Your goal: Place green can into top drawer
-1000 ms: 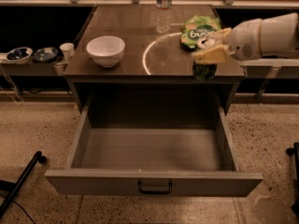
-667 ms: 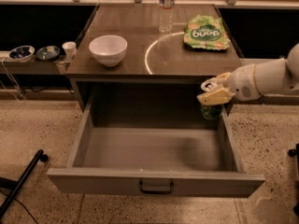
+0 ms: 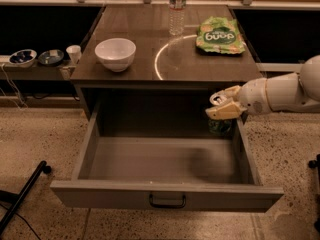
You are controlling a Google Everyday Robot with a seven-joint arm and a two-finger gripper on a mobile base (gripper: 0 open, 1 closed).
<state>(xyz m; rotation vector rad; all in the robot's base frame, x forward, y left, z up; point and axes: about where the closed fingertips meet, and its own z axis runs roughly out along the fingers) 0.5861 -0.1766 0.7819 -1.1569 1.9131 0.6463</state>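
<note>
The top drawer [image 3: 110, 195] of the bench [image 3: 130, 29] stands pulled fully out, its front panel facing the camera with the dark handle [image 3: 167, 201] at its middle. The inside of the drawer is bare apart from a soft shadow on its bottom towards the right.

The gripper [image 3: 223, 107] is below the bench's front edge, near its right front corner, just inside the drawer's right wall at the back. The white arm [image 3: 280, 91] comes in from the right. The gripper's pale fingers [image 3: 226, 111] are clamped on the top of the green can [image 3: 220, 126], which hangs upright beneath them in the drawer's back right corner. Whether the can's base touches the drawer bottom cannot be told.

On the bench top, a white bowl [image 3: 115, 54] sits near the left front corner. A clear bottle [image 3: 176, 9] stands upright near the middle of the back edge, and a flat green snack bag [image 3: 220, 35] lies towards the right edge. Off the bench's left edge, on a lower shelf, are a small white cup [image 3: 73, 53] and two small dishes [image 3: 22, 57].
</note>
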